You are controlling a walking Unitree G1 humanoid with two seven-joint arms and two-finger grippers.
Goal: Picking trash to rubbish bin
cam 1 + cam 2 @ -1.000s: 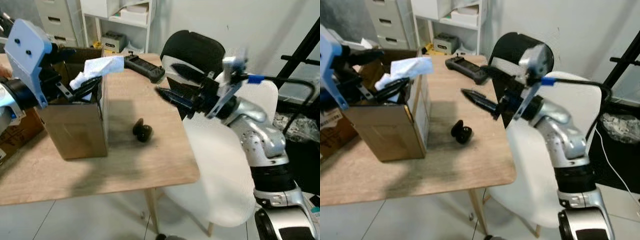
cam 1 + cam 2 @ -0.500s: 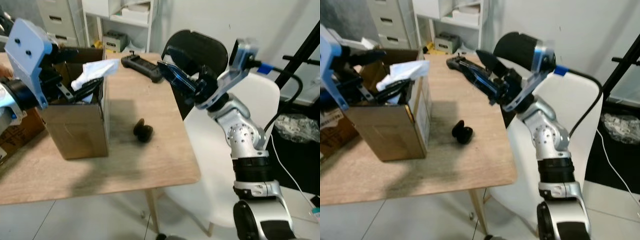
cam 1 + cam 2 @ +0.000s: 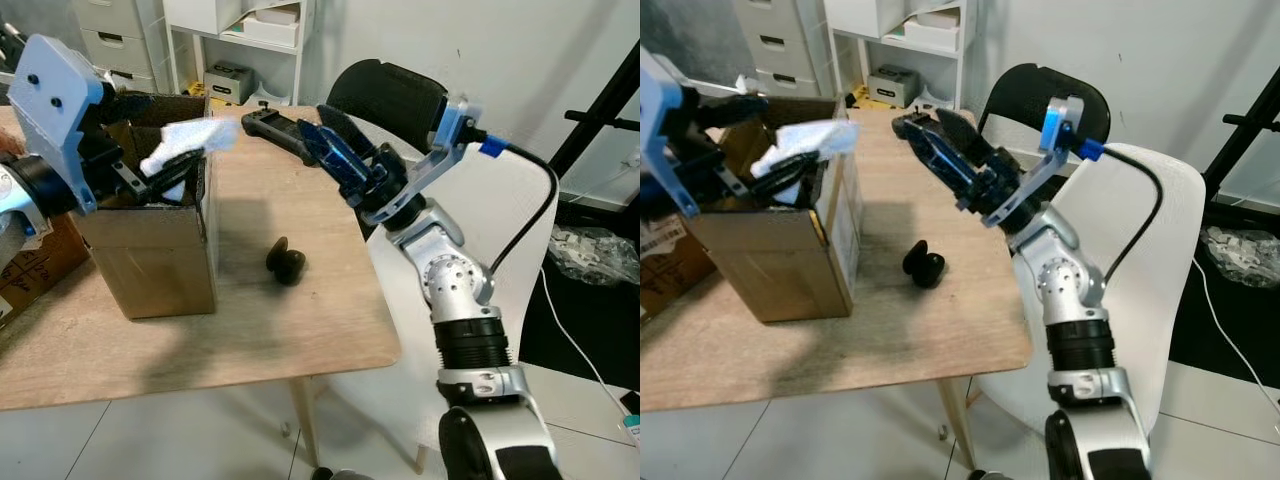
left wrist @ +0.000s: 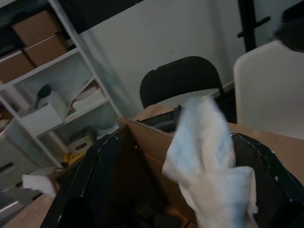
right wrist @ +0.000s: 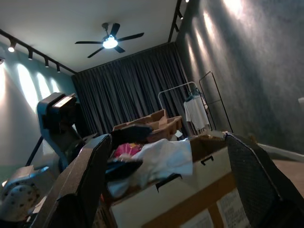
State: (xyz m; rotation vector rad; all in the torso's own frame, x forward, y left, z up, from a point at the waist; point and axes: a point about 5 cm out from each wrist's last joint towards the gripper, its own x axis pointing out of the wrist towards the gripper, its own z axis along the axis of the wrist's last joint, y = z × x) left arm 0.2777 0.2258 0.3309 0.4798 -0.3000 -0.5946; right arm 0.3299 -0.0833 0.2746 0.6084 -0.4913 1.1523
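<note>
A crumpled white tissue [image 3: 186,141] hangs over the rim of the cardboard box [image 3: 150,255]. My left gripper [image 3: 165,178] reaches into the box top. In the left wrist view the tissue [image 4: 209,147] lies between its spread fingers, touching at most one of them. A small black rounded object [image 3: 285,263] sits on the wooden table [image 3: 250,330] right of the box. My right gripper [image 3: 313,125] is open and empty, raised above the table's far right part, pointing toward the box.
A black handheld controller [image 3: 272,127] lies at the table's far edge, just beneath the right gripper's fingers. A black chair [image 3: 395,95] and a white chair [image 3: 500,290] stand at the table's right side. Shelves and drawers stand behind.
My right arm has swung up and leftward, bringing its open fingers over the table's far edge near the controller. The tissue at the box has shifted slightly.
</note>
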